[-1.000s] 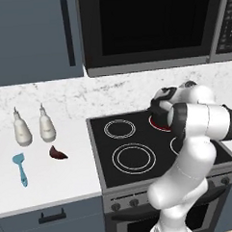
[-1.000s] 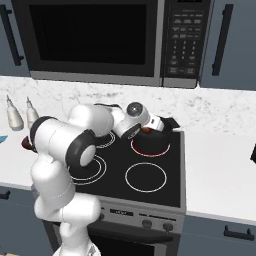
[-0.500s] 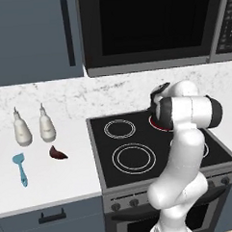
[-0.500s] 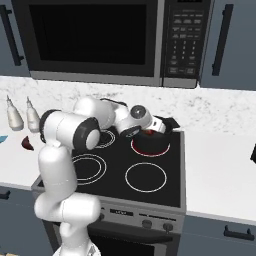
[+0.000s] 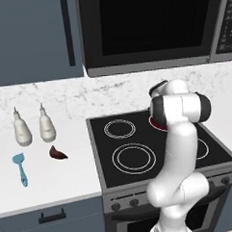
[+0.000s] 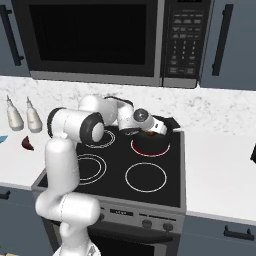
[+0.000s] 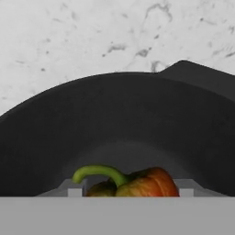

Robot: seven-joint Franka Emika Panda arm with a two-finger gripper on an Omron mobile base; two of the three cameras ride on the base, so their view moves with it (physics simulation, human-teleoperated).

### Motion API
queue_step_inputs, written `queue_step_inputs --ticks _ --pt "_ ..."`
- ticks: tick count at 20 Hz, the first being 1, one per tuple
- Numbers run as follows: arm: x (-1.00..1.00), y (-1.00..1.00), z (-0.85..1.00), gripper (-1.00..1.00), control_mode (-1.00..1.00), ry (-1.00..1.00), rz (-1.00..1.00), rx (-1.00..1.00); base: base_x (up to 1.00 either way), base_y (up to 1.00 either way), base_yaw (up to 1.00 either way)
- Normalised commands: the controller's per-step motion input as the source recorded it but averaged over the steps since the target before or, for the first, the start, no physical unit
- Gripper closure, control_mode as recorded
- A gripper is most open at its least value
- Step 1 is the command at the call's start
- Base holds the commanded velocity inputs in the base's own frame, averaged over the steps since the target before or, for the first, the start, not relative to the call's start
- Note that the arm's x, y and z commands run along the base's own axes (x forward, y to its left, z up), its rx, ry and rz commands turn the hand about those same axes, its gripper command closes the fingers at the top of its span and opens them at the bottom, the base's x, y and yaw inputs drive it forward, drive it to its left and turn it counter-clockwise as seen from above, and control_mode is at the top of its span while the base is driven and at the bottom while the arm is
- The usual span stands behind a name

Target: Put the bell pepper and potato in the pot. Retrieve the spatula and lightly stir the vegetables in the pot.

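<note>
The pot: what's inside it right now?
The bell pepper, with its green stem, sits low inside the pot, between the hand's fingers. The grey band hides its lower part. The potato lies on the counter.

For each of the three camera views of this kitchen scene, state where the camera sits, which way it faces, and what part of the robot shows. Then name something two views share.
Left base view: behind the arm's left, looking forward and down at the stove and counter with the potato and spatula; the arm rises at lower right.
Right base view: behind the arm's right, same stove; the arm rises at lower left, reaching the pot.
Hand view: on the hand, looking into the pot at the bell pepper; the gripper tips flank it.
Shared: both base views show the potato and the two white bottles.
</note>
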Motion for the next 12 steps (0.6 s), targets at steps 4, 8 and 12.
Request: queue_step_inputs --ticks 4,8,12 --pt "0.0 -0.03 0.07 -1.0 -1.0 0.0 0.0 0.03 0.0 0.0 0.0" --pt "-0.07 -0.09 0.53 -1.0 -1.0 0.0 0.0 0.04 0.0 0.0 0.0" --pt "-0.04 0.0 0.76 -1.0 -1.0 0.0 0.0 0.03 0.0 0.0 0.0"
